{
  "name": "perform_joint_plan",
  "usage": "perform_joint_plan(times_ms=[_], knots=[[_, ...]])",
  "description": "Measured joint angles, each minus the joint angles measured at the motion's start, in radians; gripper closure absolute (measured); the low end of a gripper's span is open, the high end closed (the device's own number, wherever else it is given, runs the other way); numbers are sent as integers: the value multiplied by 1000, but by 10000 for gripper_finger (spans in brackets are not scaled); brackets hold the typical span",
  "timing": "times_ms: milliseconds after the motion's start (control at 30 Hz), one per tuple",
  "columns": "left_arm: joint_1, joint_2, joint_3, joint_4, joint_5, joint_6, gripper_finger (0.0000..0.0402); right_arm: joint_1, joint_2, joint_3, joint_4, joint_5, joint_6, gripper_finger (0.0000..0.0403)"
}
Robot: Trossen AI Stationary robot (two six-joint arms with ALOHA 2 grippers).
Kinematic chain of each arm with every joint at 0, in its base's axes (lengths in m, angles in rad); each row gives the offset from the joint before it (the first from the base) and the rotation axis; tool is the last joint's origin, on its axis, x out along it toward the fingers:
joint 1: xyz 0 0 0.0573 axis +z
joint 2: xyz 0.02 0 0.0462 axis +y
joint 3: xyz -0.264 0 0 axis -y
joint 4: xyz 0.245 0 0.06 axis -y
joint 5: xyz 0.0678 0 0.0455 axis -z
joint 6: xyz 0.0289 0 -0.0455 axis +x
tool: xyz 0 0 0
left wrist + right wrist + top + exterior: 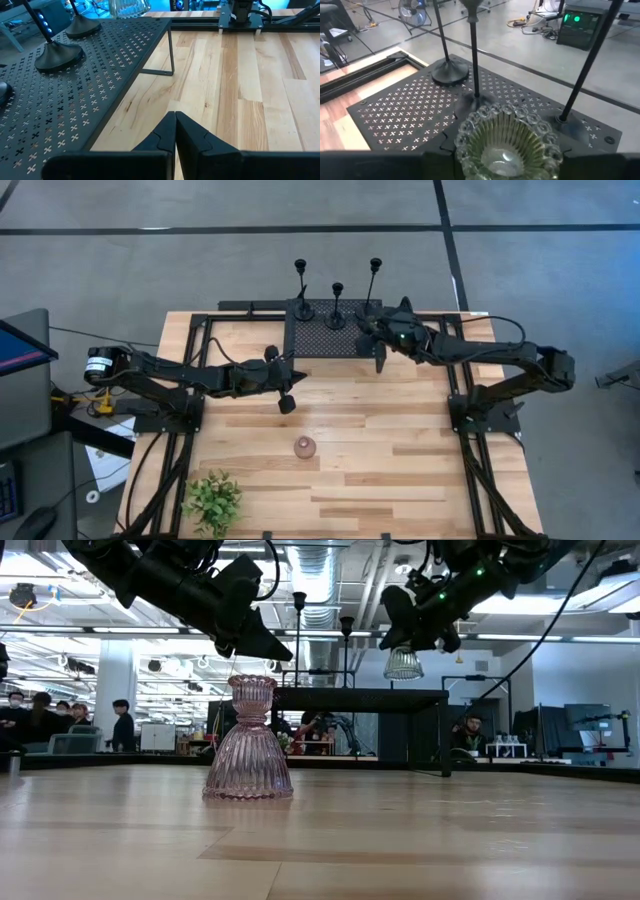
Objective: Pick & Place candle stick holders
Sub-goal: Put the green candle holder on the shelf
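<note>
Between the fingers of the right gripper a clear glass holder is clamped, ribbed and bell-shaped, its beaded rim turned toward the wrist camera. In the low view it hangs in the air above the perforated black metal shelf, clear of its top. The shelf is a flat sheet punched with small cross-shaped holes and carried on thin legs at the far edge of the table. On it three black candle stick holders are seen, each with a round flat base, a thin stem and a small top cup; the heights differ. All three stand upright and apart from one another.

The left gripper is closed with nothing in it, its dark fingers pressed together, held over bare wood just beside the near corner of the shelf.

The table top is made of pale wooden planks with visible grain, framed by black rails. A pink ribbed glass holder is set upright near the middle of the table. A small leafy green plant is placed at the near left corner. Beyond the table an open workroom with ceiling lights, ducts and several people is seen.
</note>
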Motion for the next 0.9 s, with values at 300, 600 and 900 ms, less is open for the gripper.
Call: perform_joint_plan(times_ms=[300, 600, 900], knots=[[0, 0, 0, 0, 0, 0, 394, -27, 0, 0, 6, -33, 0, 289], [0, 0, 0, 0, 0, 0, 394, -31, 0, 0, 5, -34, 1, 273], [0, 0, 0, 0, 0, 0, 394, -31, 0, 0, 48, -56, 0, 285]])
